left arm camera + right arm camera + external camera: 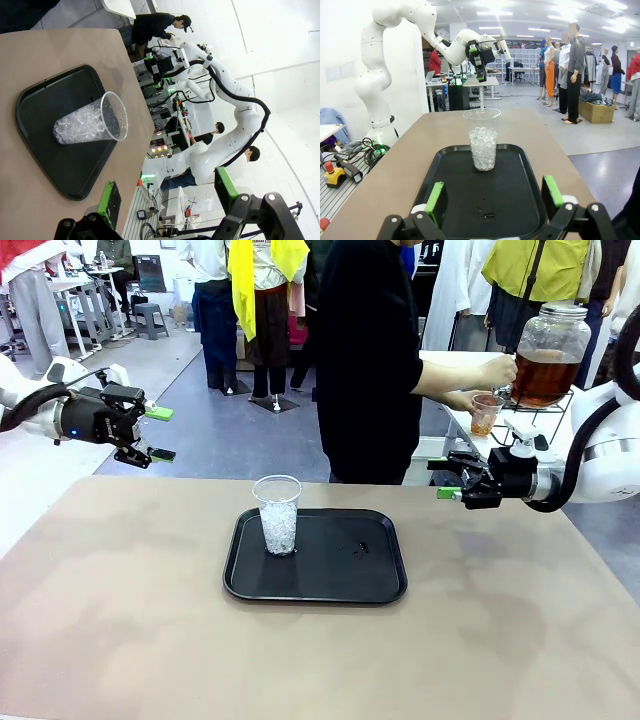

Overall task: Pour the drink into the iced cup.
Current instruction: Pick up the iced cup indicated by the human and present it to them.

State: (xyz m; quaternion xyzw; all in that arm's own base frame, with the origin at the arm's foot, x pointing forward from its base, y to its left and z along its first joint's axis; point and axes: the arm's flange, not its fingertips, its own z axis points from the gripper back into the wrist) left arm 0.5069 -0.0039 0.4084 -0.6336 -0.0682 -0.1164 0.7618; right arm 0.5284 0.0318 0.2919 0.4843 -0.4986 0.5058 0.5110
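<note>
The iced cup [278, 515], clear plastic and about half full of ice, stands upright on the left part of a black tray [330, 585]. The drink [545, 378], amber liquid in a big glass jar, sits on a side table at the far right. A person in black holds a small cup [485, 414] under its spigot. My left gripper [160, 433] hovers open off the table's far-left corner. My right gripper [447, 478] hovers open at the far right edge. The left wrist view shows the iced cup [90, 122] beyond open fingers [167, 192]. In the right wrist view it [483, 140] stands ahead of open fingers [494, 195].
A few dark drops [361, 546] lie on the tray's right half. The tan tabletop [120, 620] surrounds the tray. The jar's wire stand and white side table [455, 420] are behind my right arm.
</note>
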